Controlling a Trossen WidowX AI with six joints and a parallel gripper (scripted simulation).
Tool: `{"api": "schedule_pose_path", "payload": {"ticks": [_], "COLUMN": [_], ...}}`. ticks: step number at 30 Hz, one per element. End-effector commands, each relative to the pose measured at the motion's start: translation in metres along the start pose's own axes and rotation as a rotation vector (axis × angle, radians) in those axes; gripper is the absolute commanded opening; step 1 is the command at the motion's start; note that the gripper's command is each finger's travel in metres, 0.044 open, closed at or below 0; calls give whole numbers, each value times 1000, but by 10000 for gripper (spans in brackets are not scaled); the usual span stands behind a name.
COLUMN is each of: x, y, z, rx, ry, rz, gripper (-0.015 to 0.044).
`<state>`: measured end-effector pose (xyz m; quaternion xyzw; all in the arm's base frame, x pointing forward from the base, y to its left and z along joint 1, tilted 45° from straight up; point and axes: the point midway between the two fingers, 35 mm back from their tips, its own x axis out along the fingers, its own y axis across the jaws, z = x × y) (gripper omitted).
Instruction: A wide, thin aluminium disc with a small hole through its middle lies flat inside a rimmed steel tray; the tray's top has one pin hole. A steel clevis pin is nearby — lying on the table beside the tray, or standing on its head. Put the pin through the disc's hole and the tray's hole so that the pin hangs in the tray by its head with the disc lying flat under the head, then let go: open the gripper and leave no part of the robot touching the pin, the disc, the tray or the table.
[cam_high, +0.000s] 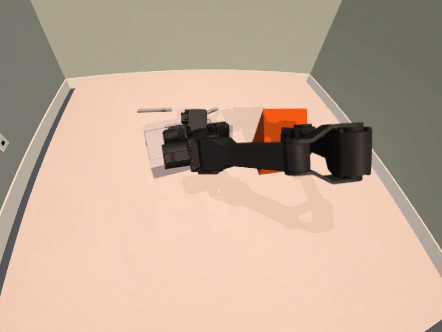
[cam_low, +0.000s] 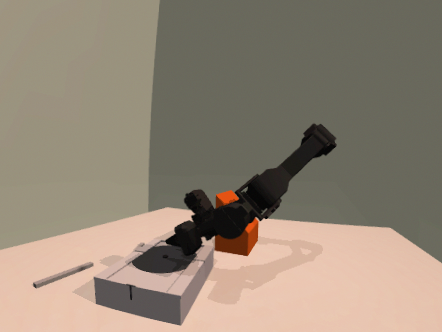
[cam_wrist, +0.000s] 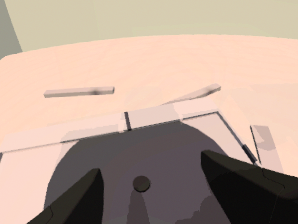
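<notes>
Pin: head (cam_low: 165, 256) (cam_wrist: 141, 184) shows at the middle of the disc, shank out of sight
Disc (cam_low: 157, 260) (cam_wrist: 165, 150): lies flat inside the tray (cam_low: 137, 300) (cam_wrist: 25, 170)
Hand (cam_low: 186, 245) (cam_wrist: 152, 164): released, fingers spread, one either side of the pin head
Counter (cam_high: 200, 270) (cam_low: 280, 300) (cam_wrist: 150, 65): carries the tray, with a loose bar (cam_high: 154, 110) (cam_low: 63, 275) (cam_wrist: 79, 92) well apart from the hand

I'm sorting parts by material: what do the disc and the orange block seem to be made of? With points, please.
The disc (cam_low: 150, 261) (cam_wrist: 120, 155) looks like dull dark metal, being thin and evenly grey. The orange block (cam_high: 285, 117) (cam_low: 232, 245) could be painted or plastic: flat colour, no grain.
</notes>
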<state>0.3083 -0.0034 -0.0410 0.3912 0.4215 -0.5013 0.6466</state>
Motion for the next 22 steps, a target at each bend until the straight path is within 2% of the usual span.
{"api": "schedule_pose_path", "payload": {"ticks": [1,4,22], "x": [-49,-72,-72], "y": [4,-1,-1], "z": [0,0,0], "rx": [4,4,4], "ry": [-3,-3,-3], "rz": [26,26,26], "gripper": [370,440,440]}}
